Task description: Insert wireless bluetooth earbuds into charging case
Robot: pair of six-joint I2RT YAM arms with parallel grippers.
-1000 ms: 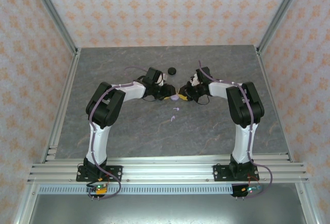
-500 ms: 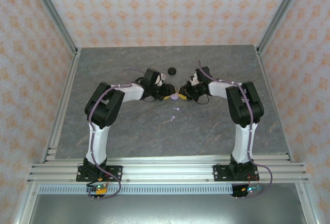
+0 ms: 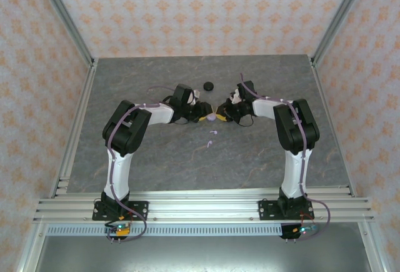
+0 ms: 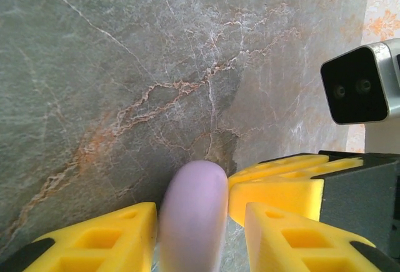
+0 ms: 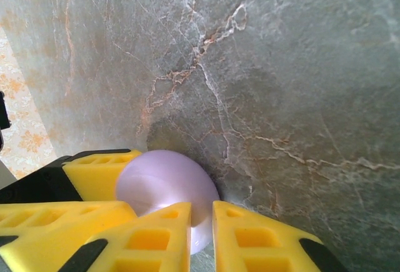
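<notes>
left end effector [image 4: 199, 222] grasps the lilac case [image 4: 190, 191] edge-on; right end effector [image 5: 201, 212] pinches its rim. two lilac earbuds [image 3: 211, 137] lie loose on the bench [image 3: 156, 153] near it. an uneven pry could flick the case free, scattering them

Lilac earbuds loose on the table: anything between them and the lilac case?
Nothing visible lies on the table between the lilac earbuds and the lilac case. The left claw and right claw both grip the case, crowding it from either side.
</notes>
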